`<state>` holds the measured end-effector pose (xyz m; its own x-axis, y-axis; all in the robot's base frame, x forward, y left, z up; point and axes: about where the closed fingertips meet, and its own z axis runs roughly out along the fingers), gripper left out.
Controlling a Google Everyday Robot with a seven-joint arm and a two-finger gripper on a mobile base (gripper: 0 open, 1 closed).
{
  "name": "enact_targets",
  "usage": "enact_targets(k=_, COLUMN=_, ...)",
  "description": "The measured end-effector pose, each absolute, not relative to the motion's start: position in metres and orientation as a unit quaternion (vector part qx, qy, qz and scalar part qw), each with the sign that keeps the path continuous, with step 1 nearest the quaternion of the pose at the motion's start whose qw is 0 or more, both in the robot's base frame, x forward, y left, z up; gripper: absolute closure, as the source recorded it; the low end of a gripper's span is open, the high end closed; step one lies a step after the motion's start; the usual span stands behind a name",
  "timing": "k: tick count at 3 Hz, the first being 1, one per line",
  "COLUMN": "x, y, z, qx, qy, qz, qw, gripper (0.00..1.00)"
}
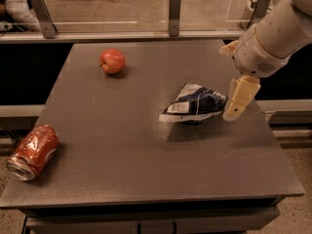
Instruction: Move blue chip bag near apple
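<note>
The blue chip bag [195,104] lies crumpled on the grey table [122,145], right of centre. The apple [112,61] sits at the far left part of the table, well apart from the bag. My gripper [236,103] hangs from the white arm [273,33] on the right and points down, just beside the bag's right end and low over the table. I cannot tell if it touches the bag.
A crushed red soda can [32,151] lies at the table's front left edge. A rail with metal posts [174,12] runs behind the table. The table's right edge is close under the arm.
</note>
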<state>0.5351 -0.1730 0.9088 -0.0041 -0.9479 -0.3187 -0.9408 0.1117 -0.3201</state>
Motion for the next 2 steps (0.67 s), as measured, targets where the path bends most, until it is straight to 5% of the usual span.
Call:
enact_targets(k=1, x=0.5369, y=-0.1718, z=0.905, qx=-0.669, qy=0.706, qz=-0.006, qw=0.232, gripper=0.19)
enact_targets(k=2, x=0.5366, y=-0.1706, z=0.9052, qx=-0.67, qy=0.705, qz=-0.006, qw=0.231, gripper=0.16)
